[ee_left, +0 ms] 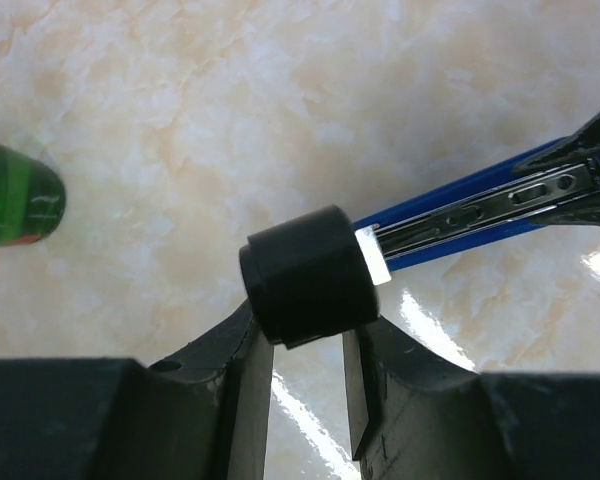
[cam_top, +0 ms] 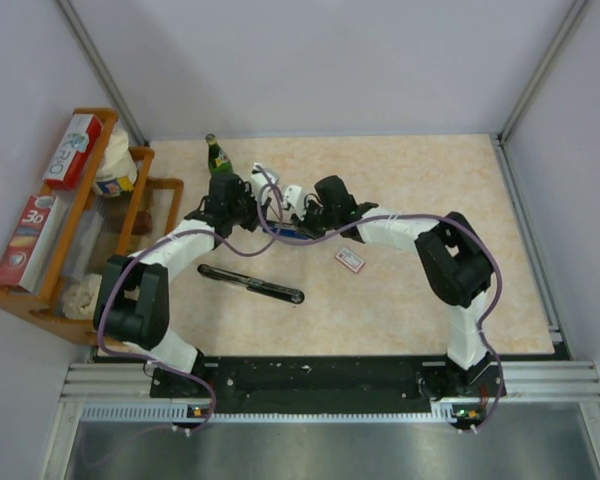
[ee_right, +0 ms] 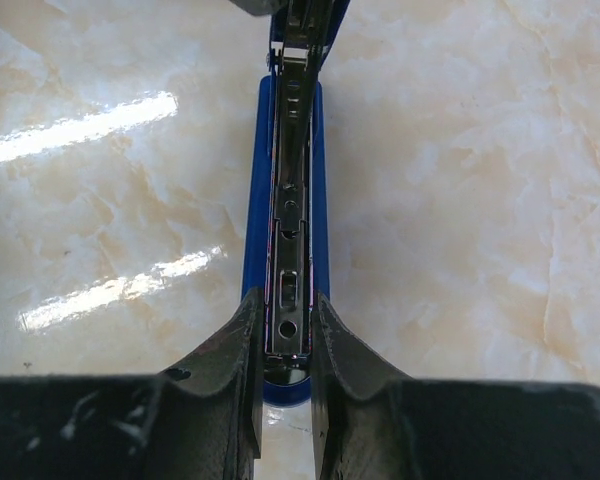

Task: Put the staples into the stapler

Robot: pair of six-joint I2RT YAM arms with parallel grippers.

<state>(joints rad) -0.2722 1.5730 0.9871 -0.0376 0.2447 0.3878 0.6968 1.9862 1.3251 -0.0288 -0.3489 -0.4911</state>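
The stapler (cam_top: 292, 234) sits mid-table, its metal track seemingly empty; the left gripper (ee_left: 308, 330) pinches its black end and the right gripper (ee_right: 288, 345) clamps the track. The staples (cam_top: 349, 260) lie untouched at its 4 o'clock, so loading remains

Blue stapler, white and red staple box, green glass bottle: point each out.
Blue stapler (ee_right: 288, 220): right wrist view, its metal staple channel.
White and red staple box (cam_top: 350, 260): top view, its top face.
Green glass bottle (cam_top: 218, 158): top view, its body.
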